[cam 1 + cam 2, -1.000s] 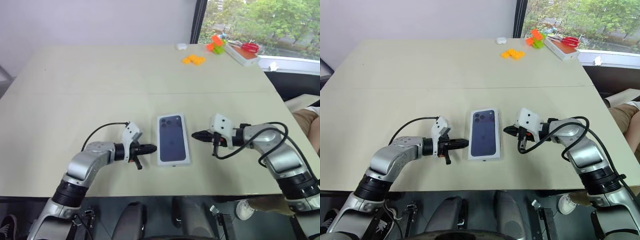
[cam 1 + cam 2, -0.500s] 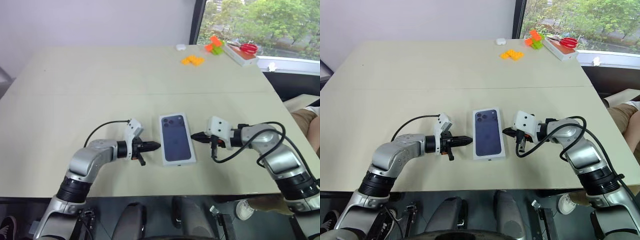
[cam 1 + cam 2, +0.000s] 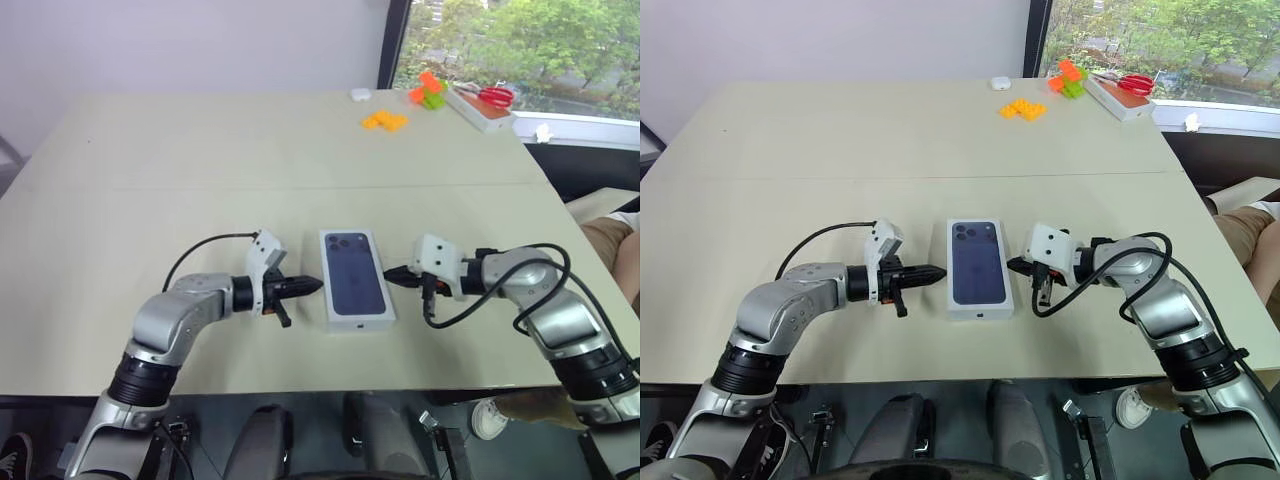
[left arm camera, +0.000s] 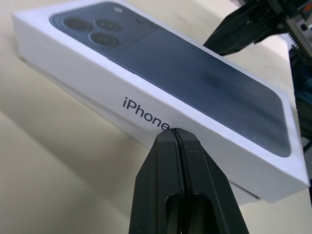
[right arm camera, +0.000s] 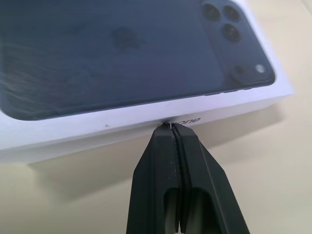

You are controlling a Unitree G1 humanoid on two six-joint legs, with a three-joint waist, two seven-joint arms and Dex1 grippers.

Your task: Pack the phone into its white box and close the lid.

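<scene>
The lid [image 3: 356,277] lies lengthwise away from the robot.

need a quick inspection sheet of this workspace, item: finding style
surface: beige table, a seam running across it.
job's things: white rectangular cardboard lid printed with a dark blue phone picture sits on its box mid-table, not yet fully down; the phone itself is hidden.
clutter: orange toy bricks, orange and green bricks, red scissors on a flat box, small white object, all at the far edge.
grippers: left gripper and right gripper shut, tips at the lid's long sides.
cables: black cable loops over each forearm.
surroundings: window with trees at the far right.
</scene>
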